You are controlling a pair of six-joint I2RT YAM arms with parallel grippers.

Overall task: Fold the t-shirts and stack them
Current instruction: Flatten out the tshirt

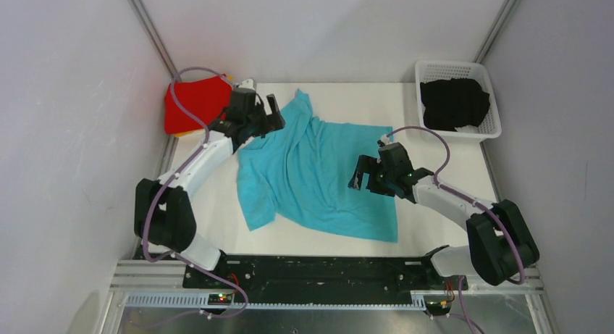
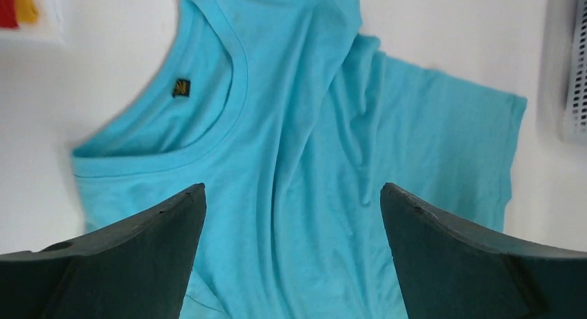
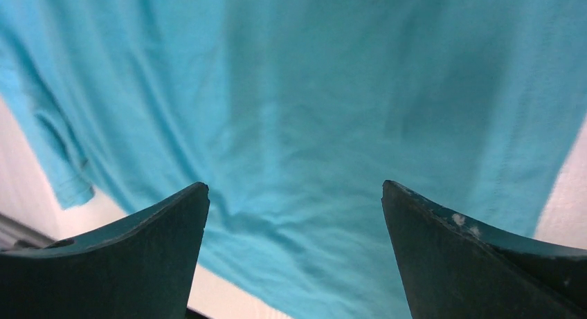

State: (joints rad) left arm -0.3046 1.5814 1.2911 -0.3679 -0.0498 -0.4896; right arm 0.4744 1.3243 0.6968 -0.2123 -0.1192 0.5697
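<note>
A turquoise t-shirt (image 1: 311, 171) lies spread and wrinkled in the middle of the white table. Its collar with a small dark label (image 2: 181, 88) points toward the left arm. My left gripper (image 1: 272, 115) hovers open over the collar end, and in the left wrist view (image 2: 293, 194) only turquoise fabric (image 2: 304, 125) shows between its fingers. My right gripper (image 1: 361, 176) hangs open above the shirt's right part, with nothing held (image 3: 295, 191) over the cloth (image 3: 311, 90). A folded red t-shirt (image 1: 194, 102) sits at the back left with an orange edge (image 1: 182, 133) under it. A black t-shirt (image 1: 455, 102) is bunched in the basket.
The white lattice basket (image 1: 495, 125) stands at the back right corner, and its wall shows at the edge of the left wrist view (image 2: 578, 70). Grey walls close in the table on the left, back and right. Bare table (image 3: 567, 187) borders the shirt's hem.
</note>
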